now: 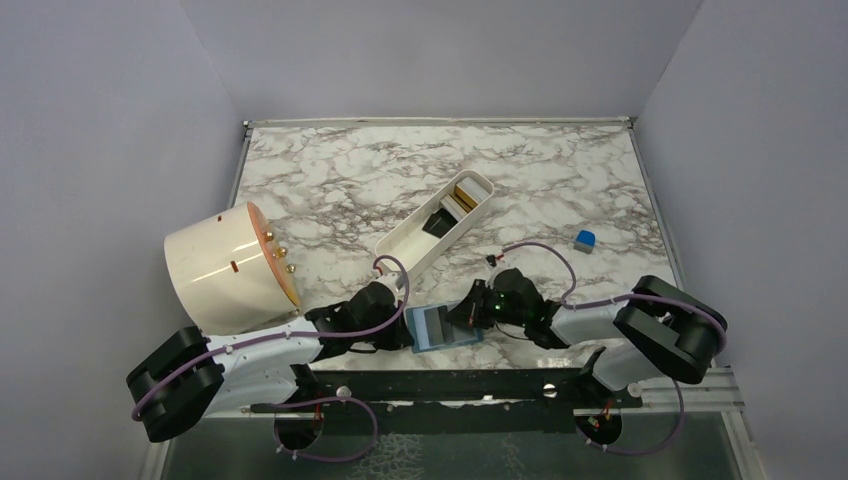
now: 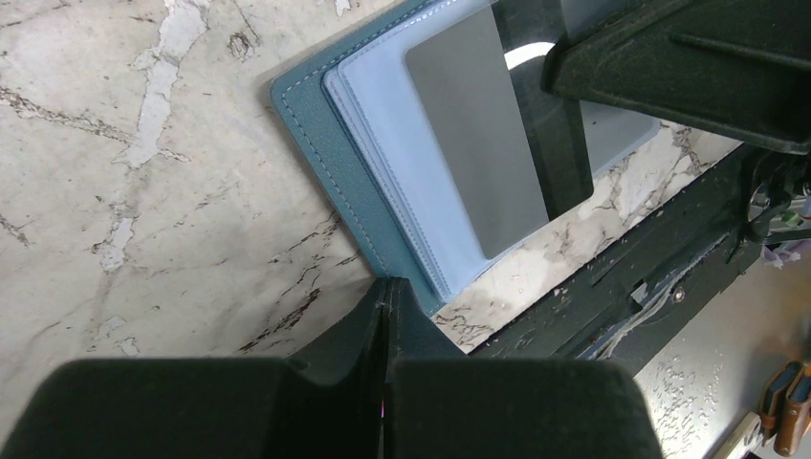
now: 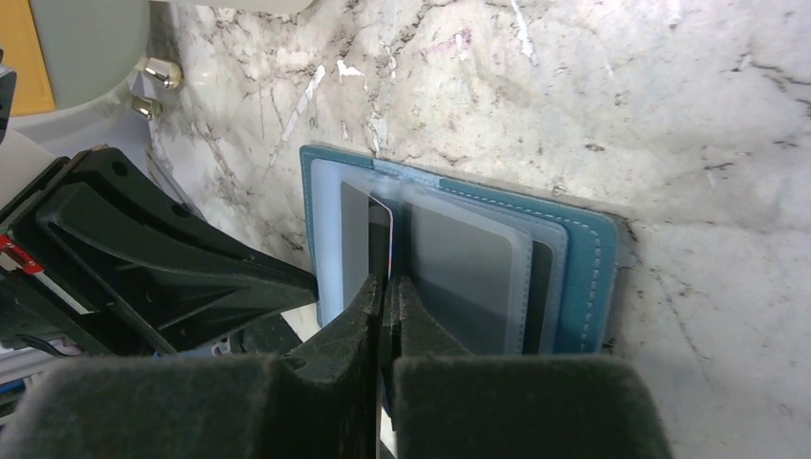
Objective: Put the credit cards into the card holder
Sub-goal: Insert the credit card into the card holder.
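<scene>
The teal-blue card holder (image 1: 445, 328) lies open on the marble near the front edge, between both grippers. It also shows in the left wrist view (image 2: 316, 134) and the right wrist view (image 3: 588, 277), with light blue clear pockets. My right gripper (image 1: 468, 315) (image 3: 387, 282) is shut on a grey credit card (image 2: 478, 143) (image 3: 356, 234), held edge-on at a pocket of the holder. My left gripper (image 1: 398, 326) (image 2: 387, 287) is shut, with its tips on the holder's teal cover at its near corner. More credit cards, gold (image 1: 463, 195) and black (image 1: 437, 222), lie in the white tray.
The long white oblong tray (image 1: 405, 243) lies diagonally at mid-table. A large cream cylinder (image 1: 222, 268) lies on its side at the left. A small blue cube (image 1: 585, 239) sits at the right. The black base rail (image 1: 450, 385) runs just in front of the holder.
</scene>
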